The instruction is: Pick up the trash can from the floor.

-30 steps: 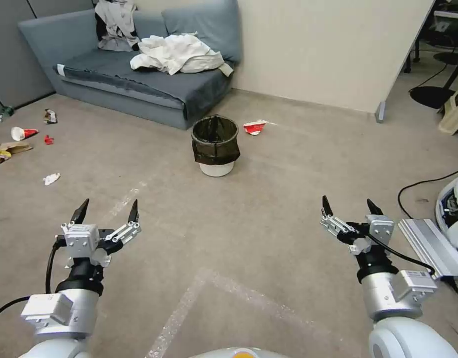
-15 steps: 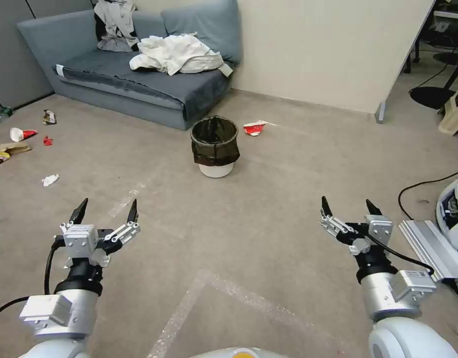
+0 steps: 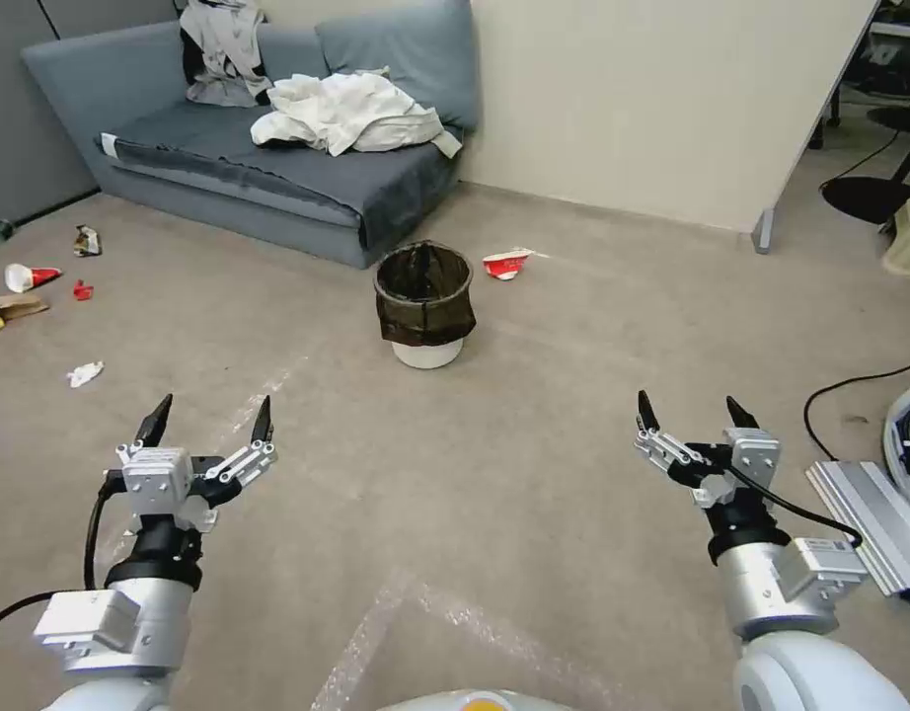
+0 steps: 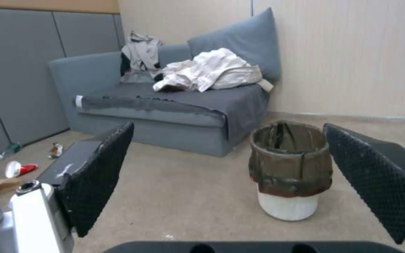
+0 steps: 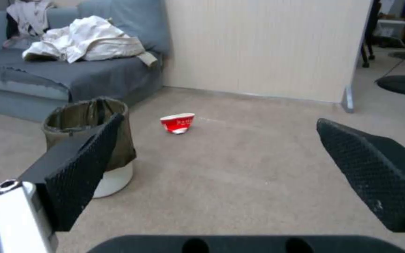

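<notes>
The trash can (image 3: 424, 306) is a small white bin with a dark bag folded over its rim. It stands upright on the beige floor (image 3: 534, 395) in front of the sofa corner, also seen as the trash can (image 4: 289, 168) and the trash can (image 5: 95, 140). My left gripper (image 3: 209, 419) is held low at the near left, open and empty, well short of the bin. At the near right, my right gripper (image 3: 691, 411) is open and empty too. Black textured fingers (image 4: 99, 172) frame the left wrist view, and fingers (image 5: 83, 168) frame the right wrist view.
A grey sofa (image 3: 267, 168) with white clothes stands behind the bin. A crushed red cup (image 3: 504, 263) lies just right of the bin. Litter (image 3: 31, 286) is scattered at far left. A metal case (image 3: 870, 523), a cable (image 3: 850, 385) and a partition wall (image 3: 652, 99) are on the right.
The whole head view has shifted: the bin and sofa sit slightly lower and nearer, so the camera has moved forward. Both grippers keep the same open pose.
</notes>
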Robot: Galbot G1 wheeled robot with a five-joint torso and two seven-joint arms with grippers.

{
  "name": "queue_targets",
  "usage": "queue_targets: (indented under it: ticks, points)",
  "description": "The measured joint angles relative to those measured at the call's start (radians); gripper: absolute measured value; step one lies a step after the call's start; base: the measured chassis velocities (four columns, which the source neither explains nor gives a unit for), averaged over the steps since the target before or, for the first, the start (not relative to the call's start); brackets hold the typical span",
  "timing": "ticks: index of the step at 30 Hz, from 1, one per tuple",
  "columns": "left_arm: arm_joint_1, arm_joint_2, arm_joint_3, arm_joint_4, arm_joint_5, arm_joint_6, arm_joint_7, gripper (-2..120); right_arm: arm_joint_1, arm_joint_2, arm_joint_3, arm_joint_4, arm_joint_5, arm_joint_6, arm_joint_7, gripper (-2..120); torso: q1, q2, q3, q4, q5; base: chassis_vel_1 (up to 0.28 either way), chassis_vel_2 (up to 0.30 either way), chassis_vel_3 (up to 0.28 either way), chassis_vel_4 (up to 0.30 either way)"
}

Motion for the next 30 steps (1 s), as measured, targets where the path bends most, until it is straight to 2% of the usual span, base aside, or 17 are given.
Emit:
queue_targets:
  ticks: [9, 30]
  points:
    - [-0.001, -0.002, -0.001, 0.000, 0.000, -0.001, -0.001, 100, 0.003, 0.000, -0.002, -0.012, -0.001, 0.003, -0.005, 100, 0.000, 0.000, 0.000, 0.0000, 0.0000, -0.108, 0.120, 0.123, -0.118]
    - [-0.004, -0.004, -0.009, 0.004, -0.002, -0.005, -0.002, 100, 0.008, 0.000, -0.002, -0.025, -0.004, 0.014, 0.003, 100, 0.000, 0.000, 0.000, 0.0000, 0.0001, -0.166, 0.167, 0.165, -0.163]
